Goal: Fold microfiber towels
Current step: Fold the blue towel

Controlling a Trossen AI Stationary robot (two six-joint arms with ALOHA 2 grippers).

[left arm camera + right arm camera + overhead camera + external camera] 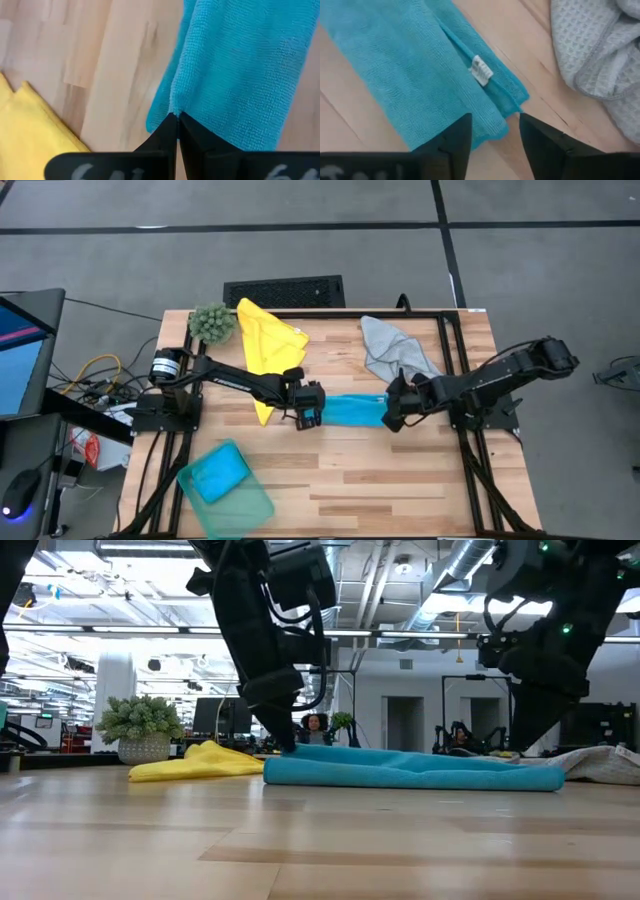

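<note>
Currently a bright blue towel (352, 410) is laid out as a long folded strip at mid-worktop (400, 480), between the two end effectors. The left end effector (308, 415) is set at one end of the strip; in the left wrist view its fingers (192, 134) are pressed together, pinching the towel's edge (172, 107). The right end effector (393, 416) is positioned at the opposite end; its fingers (457, 135) are spread, with the towel's corner seen between them and nothing gripped. A small white label (481, 70) is seen on the blue towel near that corner.

The yellow towel (265, 340) is crumpled just behind the left arm, partly under it. The light grey towel (395, 350) is bunched just beside the right end effector, toward the far edge. A second bright blue towel (222, 472) is held in a clear bin (250, 505) near the front left corner. A fuzzy green plant ball (211, 322) is placed beside the yellow towel at the far left.
</note>
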